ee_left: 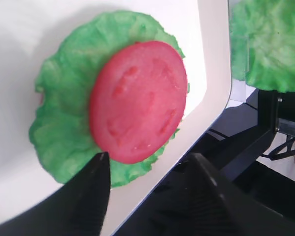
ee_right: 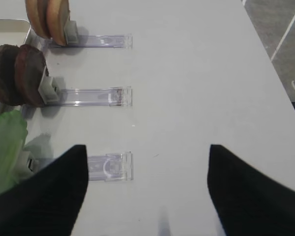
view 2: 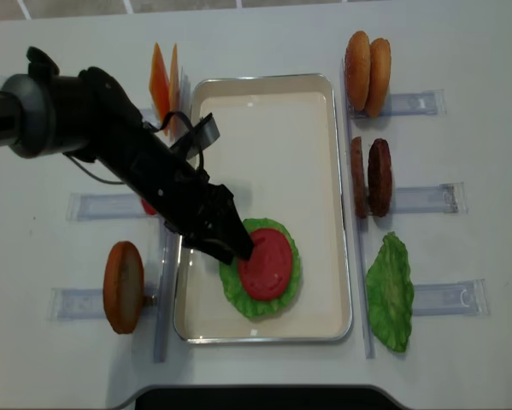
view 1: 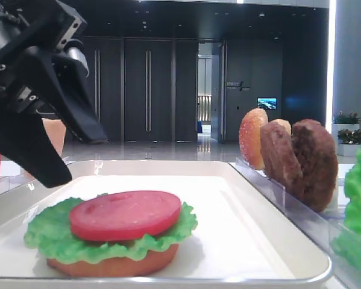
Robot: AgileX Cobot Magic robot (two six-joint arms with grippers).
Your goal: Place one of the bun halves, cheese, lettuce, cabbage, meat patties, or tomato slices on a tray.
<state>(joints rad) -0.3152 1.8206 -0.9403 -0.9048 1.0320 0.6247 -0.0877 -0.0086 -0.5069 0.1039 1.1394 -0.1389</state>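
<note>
On the white tray lies a stack: a bun half underneath, ruffled green lettuce on it, and a red tomato slice on top. My left gripper hangs just left of the stack, open, with nothing between its fingers. In the left wrist view the tomato slice rests free on the lettuce, beyond the black fingertips. My right gripper is open over bare table, holding nothing.
Clear racks on the right hold two bun halves, two meat patties and a lettuce leaf. On the left stand cheese slices and another bun half. The rack nearest the right gripper holds the lettuce leaf.
</note>
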